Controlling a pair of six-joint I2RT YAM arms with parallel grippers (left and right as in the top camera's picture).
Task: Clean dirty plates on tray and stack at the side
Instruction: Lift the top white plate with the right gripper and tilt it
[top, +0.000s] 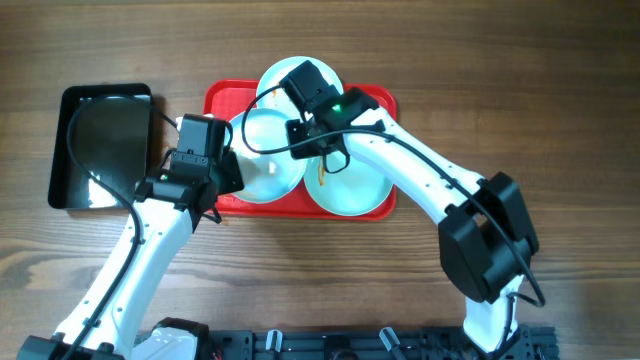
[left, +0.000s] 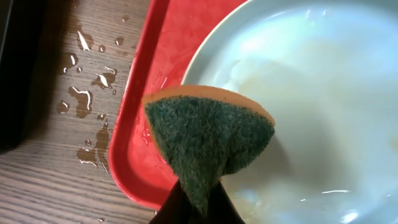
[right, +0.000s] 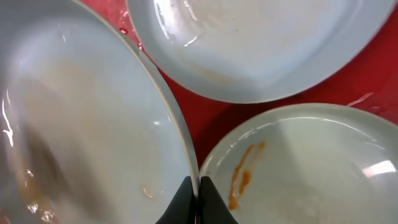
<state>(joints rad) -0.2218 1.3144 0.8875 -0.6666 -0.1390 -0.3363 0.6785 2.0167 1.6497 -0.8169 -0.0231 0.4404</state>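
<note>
Held plate (top: 265, 165) sits at the left end of the tray (top: 225, 100) and looks tipped up. Right gripper (right: 196, 194) is clamped on its rim, on the side next to the smeared plate (right: 298, 168). Left gripper (left: 196, 208) is closed on the sponge (left: 208, 143), green face out, at the plate's edge nearest the tray's left rim. Your left arm is the nearer one. From the sponge, the plate's face lies inward over the tray.

A deep black rectangular plastic tray (top: 100, 130) sits on the brown wood-grain table (top: 300, 280). Small clear water puddles (left: 81, 102) lie just right of it. Farther right is an orange sponge wedge (left: 208, 140) with a dark green scouring face.
</note>
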